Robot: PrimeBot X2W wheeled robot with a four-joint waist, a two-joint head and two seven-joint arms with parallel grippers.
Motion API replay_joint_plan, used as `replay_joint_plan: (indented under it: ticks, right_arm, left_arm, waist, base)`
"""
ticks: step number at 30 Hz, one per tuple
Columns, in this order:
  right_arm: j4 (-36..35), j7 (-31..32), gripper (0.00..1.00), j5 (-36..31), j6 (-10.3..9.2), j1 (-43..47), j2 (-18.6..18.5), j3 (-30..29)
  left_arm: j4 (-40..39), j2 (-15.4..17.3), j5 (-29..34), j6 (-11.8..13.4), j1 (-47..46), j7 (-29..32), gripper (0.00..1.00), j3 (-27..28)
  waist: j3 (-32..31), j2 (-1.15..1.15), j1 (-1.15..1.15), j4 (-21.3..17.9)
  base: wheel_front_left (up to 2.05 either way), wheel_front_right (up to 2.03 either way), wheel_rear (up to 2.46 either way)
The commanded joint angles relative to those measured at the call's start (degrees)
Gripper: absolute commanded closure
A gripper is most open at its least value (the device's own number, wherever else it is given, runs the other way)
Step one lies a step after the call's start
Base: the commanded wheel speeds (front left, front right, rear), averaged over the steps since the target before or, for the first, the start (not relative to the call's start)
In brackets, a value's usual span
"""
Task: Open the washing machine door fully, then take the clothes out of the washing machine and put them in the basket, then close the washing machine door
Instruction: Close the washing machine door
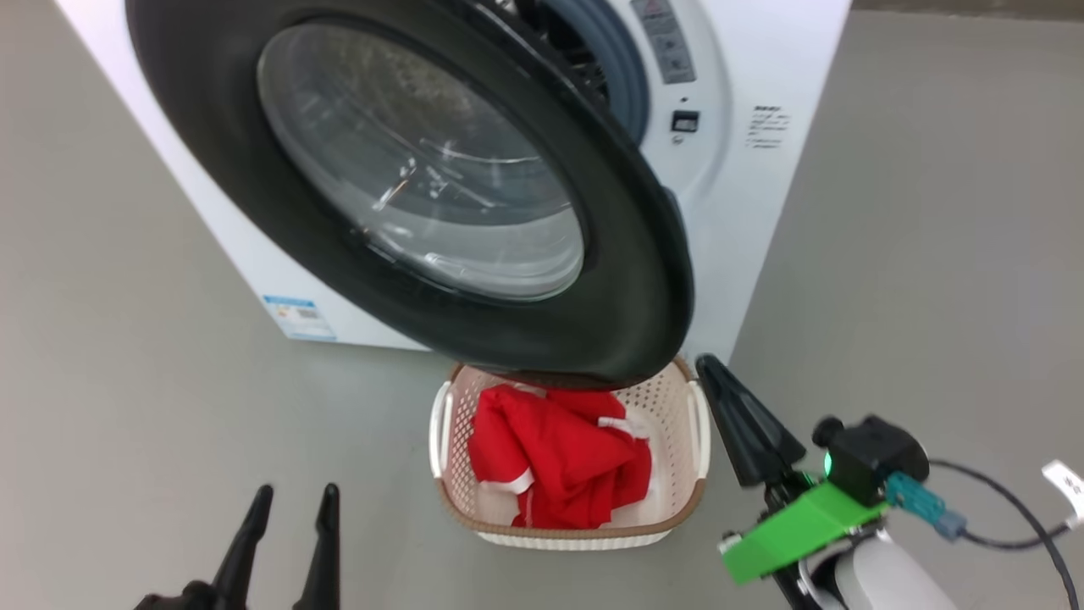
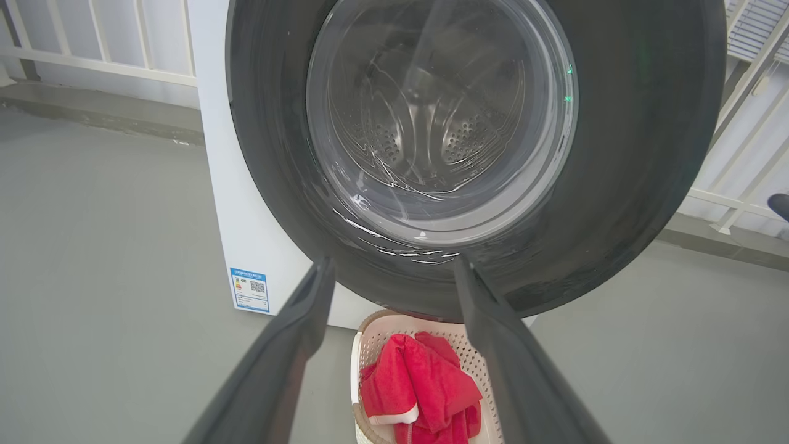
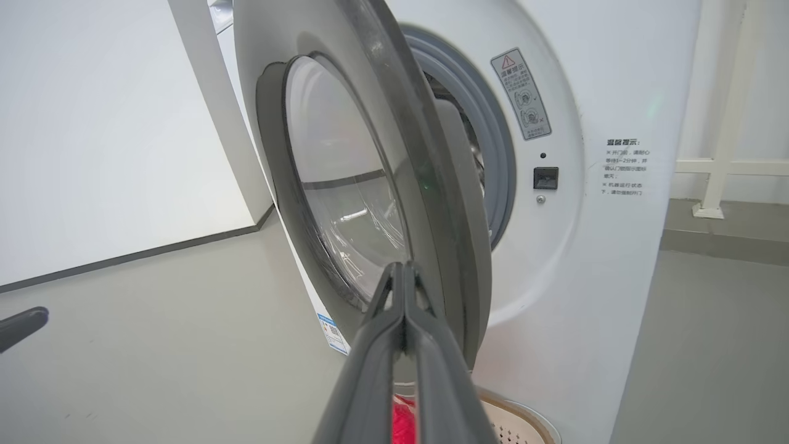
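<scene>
Spread wide and empty at the left gripper; clamped tight on nothing at the right gripper, just beside the basket holding the soft red clothes. Beyond, half open above the basket: the washing machine door, rigid, glossy, likely slippery, so probably best pushed flat at the black rim's free edge toward the washing machine, not pinched.

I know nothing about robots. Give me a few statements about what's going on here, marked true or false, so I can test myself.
1. The clothes lie in the basket. True.
2. The washing machine door is shut. False: it stands ajar, swung away from the washing machine.
3. The right gripper is shut. True.
4. The left gripper grips the basket. False: it is open, holding nothing, apart from the basket.
5. The basket stands on top of the washing machine. False: it stands on the floor in front, under the door's lower edge.
</scene>
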Motion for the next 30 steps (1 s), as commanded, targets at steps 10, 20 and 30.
replay_joint_plan:
  ticks: [10, 20, 30]
  right_arm:
    - [0.4, -0.4, 1.00, -0.9, 0.28, -8.3, 0.1, -0.2]
    - [0.4, -0.4, 1.00, -2.0, 0.28, -11.0, -0.1, -2.0]
    - [-0.2, -0.4, 1.00, -2.8, 0.28, -15.8, -0.5, -6.2]
  left_arm:
    - [-0.9, -0.3, -1.5, -0.3, -5.3, -0.7, 0.00, -1.4]
    - [-0.9, -0.5, -2.6, -0.3, -7.6, -0.7, 0.00, -3.8]
    - [-1.5, -0.6, -3.2, -0.3, -10.3, -0.7, 0.00, -5.5]
  waist:
    - [5.3, 0.00, 0.00, 4.5]
    - [8.7, 0.00, 0.00, 6.5]
    - [12.5, 0.00, 0.00, 7.6]
  base:
    - [0.00, 0.00, 0.00]
    - [0.00, 0.00, 0.00]
    - [0.00, 0.00, 0.00]
